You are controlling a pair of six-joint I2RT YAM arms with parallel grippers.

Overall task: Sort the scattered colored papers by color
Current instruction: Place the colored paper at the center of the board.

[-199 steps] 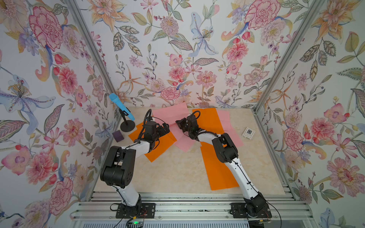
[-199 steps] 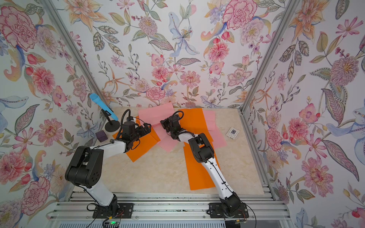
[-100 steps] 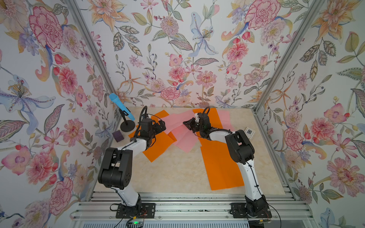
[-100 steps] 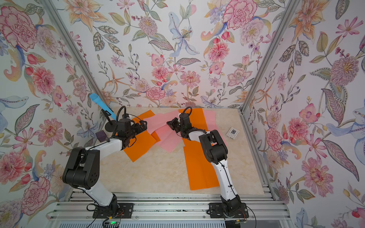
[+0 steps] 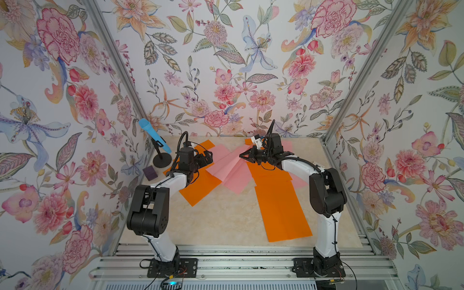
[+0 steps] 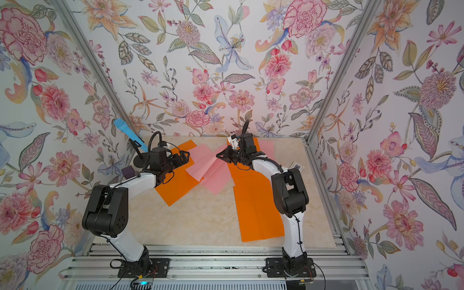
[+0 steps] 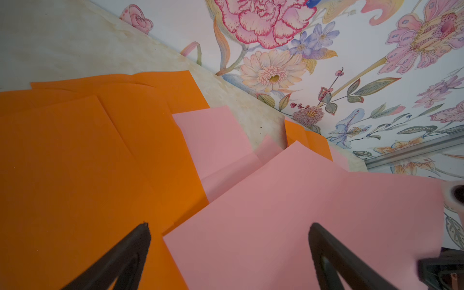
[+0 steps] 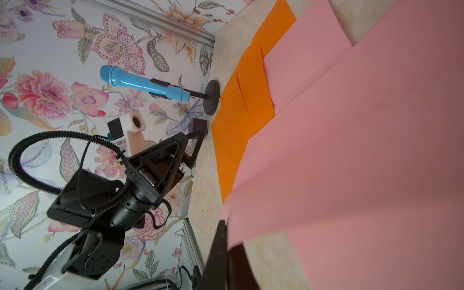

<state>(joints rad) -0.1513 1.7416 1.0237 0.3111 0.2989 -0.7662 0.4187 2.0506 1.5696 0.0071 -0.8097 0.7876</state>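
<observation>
Several colored papers lie on the table. An orange sheet (image 5: 198, 185) is at the left and a long orange sheet (image 5: 281, 206) at the right. Overlapping pink sheets (image 5: 233, 173) fan out between them. My right gripper (image 5: 242, 155) (image 8: 227, 236) is shut on the corner of a pink sheet (image 8: 351, 150), which hangs raised off the table. My left gripper (image 5: 209, 159) (image 7: 229, 226) is open and holds nothing. In the left wrist view its fingers (image 7: 140, 241) straddle a pink sheet (image 7: 301, 213) beside the orange sheet (image 7: 75, 163).
A blue microphone (image 5: 154, 135) on a black stand (image 5: 162, 160) and a small purple block (image 5: 150, 172) sit at the back left. A white printed card (image 6: 297, 166) lies at the right beside my right arm. Flowered walls close in three sides.
My right arm has swung its elbow out to the right, keeping hold of the pink sheet and drawing it up. My left arm has risen a little, still open.
</observation>
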